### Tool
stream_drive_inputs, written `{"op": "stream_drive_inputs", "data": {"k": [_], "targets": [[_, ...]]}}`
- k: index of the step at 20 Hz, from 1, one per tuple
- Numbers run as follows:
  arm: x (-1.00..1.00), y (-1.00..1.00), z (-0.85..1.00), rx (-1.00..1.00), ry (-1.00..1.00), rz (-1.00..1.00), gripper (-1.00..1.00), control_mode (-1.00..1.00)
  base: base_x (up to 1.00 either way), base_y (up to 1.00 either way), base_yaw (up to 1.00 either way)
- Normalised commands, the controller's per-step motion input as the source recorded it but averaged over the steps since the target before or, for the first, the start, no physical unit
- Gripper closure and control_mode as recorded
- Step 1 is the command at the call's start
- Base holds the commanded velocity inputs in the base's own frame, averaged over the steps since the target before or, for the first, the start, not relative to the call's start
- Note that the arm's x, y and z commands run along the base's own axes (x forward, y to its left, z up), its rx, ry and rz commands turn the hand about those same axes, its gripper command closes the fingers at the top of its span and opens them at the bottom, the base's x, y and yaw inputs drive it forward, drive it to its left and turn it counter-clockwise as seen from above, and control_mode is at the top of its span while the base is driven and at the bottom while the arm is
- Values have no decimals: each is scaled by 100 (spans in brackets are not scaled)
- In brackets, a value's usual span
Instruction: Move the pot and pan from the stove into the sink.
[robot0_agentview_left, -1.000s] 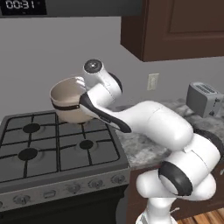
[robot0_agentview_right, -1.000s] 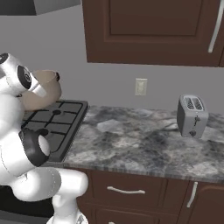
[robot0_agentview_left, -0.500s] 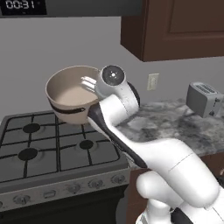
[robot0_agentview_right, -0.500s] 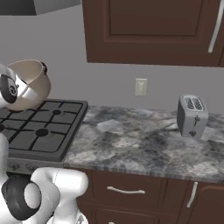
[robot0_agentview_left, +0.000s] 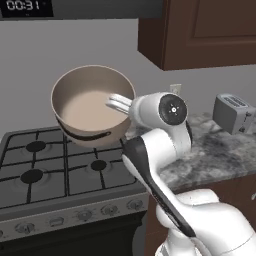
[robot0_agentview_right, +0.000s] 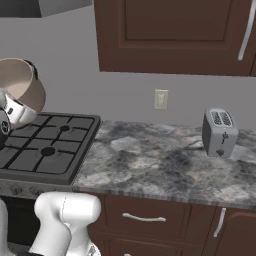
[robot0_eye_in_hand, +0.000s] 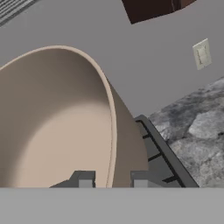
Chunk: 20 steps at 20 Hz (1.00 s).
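Observation:
The beige pot hangs high above the stove, tilted so its pale inside faces the left base camera. My gripper is shut on the pot's right rim, one finger inside and one outside. In the right base view the pot shows at the left edge over the stove. In the hand view the pot's wall runs down between my two fingertips, and my gripper pinches it. The pan and the sink are out of view.
A grey speckled counter stretches right of the stove, with a silver toaster near the wall and a wall outlet above it. Dark wood cabinets hang overhead. Stove knobs line the front.
The arm has lifted the pot higher above the stove and tilted it more, so its inside now faces the left base camera. The gripper stays shut on the rim.

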Motion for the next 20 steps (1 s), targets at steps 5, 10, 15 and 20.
{"op": "stream_drive_inputs", "data": {"k": [5, 10, 15, 20], "targets": [[-95, -20, 35, 2, -12, 11, 100, -100, 0, 0, 0], [-97, -21, 34, 5, -7, 9, 100, -100, 0, 0, 0], [-44, -17, 20, 8, -3, 6, 100, -100, 0, 0, 0], [0, 0, 0, 0, 0, 0, 100, -100, 0, 0, 0]]}}
